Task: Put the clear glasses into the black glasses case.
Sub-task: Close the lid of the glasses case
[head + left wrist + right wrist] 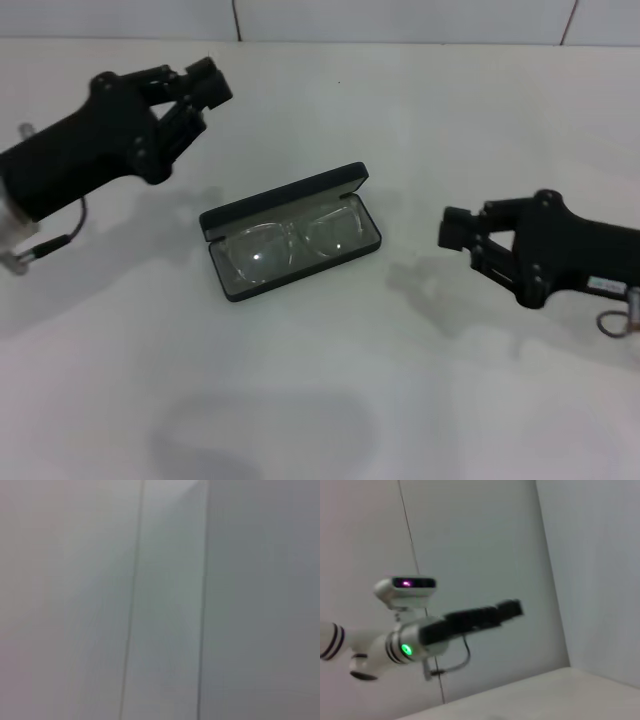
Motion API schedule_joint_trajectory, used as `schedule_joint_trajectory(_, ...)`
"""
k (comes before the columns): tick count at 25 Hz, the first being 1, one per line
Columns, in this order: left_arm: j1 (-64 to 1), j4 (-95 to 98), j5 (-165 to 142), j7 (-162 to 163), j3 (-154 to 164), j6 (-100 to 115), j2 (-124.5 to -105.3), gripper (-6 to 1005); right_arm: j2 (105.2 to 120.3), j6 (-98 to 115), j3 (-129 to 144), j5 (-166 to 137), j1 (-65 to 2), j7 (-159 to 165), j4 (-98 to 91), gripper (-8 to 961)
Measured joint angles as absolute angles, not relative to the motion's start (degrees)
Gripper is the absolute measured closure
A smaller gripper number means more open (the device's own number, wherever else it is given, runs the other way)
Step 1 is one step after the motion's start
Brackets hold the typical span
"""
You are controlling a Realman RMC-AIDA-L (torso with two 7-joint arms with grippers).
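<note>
White table runs bare across the front, and a little farther back, near its middle, sits the black glasses case, lid swung open and standing up along the far edge. Lying inside the case, on the pale lining, are the clear glasses, lenses up and fitting the tray from end to end.

Off to the right, the right gripper hangs well above the table, well apart from the case, its tip pointing toward it. Its fingers look drawn close together with nothing between them. On the left, the left gripper is lifted higher and farther back, also clear of the case and holding nothing; its fingers likewise look pressed together.

From the right wrist's camera, the left gripper shows as a dark bar against a pale panelled wall, with a green light on the arm behind it. From the left wrist's camera only wall panels are visible.
</note>
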State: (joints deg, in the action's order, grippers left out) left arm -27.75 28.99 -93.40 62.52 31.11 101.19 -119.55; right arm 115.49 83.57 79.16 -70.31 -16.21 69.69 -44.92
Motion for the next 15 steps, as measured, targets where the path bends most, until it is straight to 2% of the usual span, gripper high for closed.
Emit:
schedule_joint_trajectory(9, -33.67, 17.84, -93.55, 59.92, 36.28, 82.57, -120.02, 890, 115.48, 96.15, 69.07, -68.8, -14.09, 64.87, -34.78, 847)
schedule_joint_trajectory(15, -35.86, 14.01, -93.37, 58.0, 40.2, 77.55, -120.34, 887, 115.72, 97.43, 68.39, -68.87, -14.29, 63.31, -31.88, 849)
